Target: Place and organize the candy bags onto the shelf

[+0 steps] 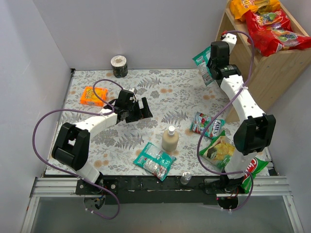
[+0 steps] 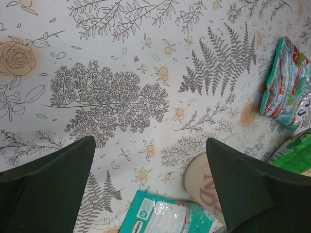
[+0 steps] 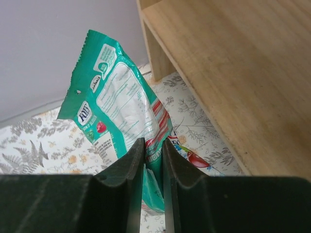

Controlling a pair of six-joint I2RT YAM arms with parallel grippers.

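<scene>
A pump bottle [image 1: 170, 139] and green chip bags [image 1: 219, 150] crowd the lower centre and lower right of the table [image 1: 160, 92], a loose teal bag [image 1: 154, 162] just below the bottle. At upper right, my right gripper [image 3: 153, 145] is clamped on a teal candy bag [image 3: 116, 102], held upright just left of the shelf [image 3: 233, 63], arm stretched up-frame. My left gripper [image 2: 149, 141] hovers spread open over mid-table, elbow bent

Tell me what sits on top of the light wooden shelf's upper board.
One orange-yellow glossy candy bag and two red glossy candy bags, overlapping, lie on the light wooden shelf. The picture's edge cuts off the board's far end; anything beneath the bags is covered.
</scene>
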